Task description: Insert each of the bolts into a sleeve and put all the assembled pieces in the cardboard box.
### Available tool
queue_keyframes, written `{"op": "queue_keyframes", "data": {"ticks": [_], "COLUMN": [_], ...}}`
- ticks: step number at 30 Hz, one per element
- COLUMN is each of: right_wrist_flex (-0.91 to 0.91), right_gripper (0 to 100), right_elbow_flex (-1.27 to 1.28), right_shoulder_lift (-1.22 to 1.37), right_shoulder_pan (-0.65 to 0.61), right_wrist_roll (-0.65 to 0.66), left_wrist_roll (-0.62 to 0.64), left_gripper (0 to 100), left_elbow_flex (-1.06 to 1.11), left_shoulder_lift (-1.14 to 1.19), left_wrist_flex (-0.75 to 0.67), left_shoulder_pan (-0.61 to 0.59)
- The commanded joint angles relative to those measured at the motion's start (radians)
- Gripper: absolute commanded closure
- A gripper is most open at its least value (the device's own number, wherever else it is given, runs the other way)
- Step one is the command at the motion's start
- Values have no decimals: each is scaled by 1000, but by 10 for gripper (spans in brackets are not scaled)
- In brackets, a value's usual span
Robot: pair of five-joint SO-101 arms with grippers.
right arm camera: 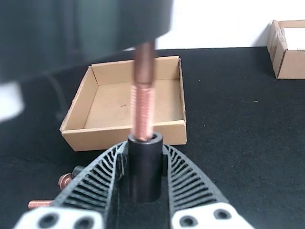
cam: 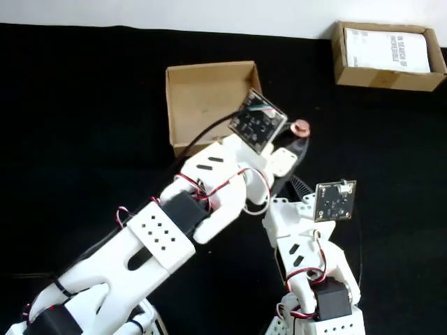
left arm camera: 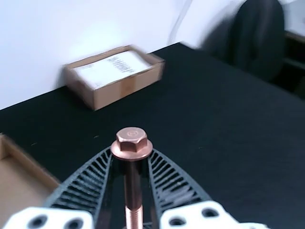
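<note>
My left gripper (left arm camera: 132, 153) is shut on a copper bolt (left arm camera: 132, 143), its hex head up between the fingertips and its shank running down between the fingers. In the high view the bolt head (cam: 300, 128) sits just right of the open cardboard box (cam: 209, 98). My right gripper (right arm camera: 144, 149) is shut on an upright black sleeve (right arm camera: 144, 169). The bolt's threaded end (right arm camera: 142, 114) comes down from above and meets the sleeve's top opening. The cardboard box (right arm camera: 126, 102) lies just beyond the sleeve, with nothing visible inside.
Two loose copper bolts (right arm camera: 64, 180) (right arm camera: 40, 204) lie on the black table beside my right gripper, with a small dark piece (right arm camera: 78, 169) next to them. A second cardboard box holding printed paper (cam: 387, 52) stands at the far right corner.
</note>
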Motion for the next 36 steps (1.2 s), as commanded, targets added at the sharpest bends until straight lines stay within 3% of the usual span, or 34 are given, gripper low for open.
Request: {"op": "queue_keyframes", "data": {"ticks": [1,15,27,36], "right_wrist_flex": [-28,-31,-62,-81], "right_gripper": [992,992,992,992], "right_elbow_flex": [-58,-47,-2,-2], "right_shoulder_lift": [-13,-13,-13,-13], "right_shoulder_pan": [2,2,2,2], "right_wrist_roll": [25,61,63,63], "left_wrist_roll": [6,64,63,69], "left_gripper": [991,991,991,991], "left_elbow_flex": [-5,13,-177,-90], "left_shoulder_lift": [-30,-38,-30,-28], "left_wrist_flex": [-6,-9,-5,-6], "left_shoulder_pan": [-35,-33,-36,-28]}}
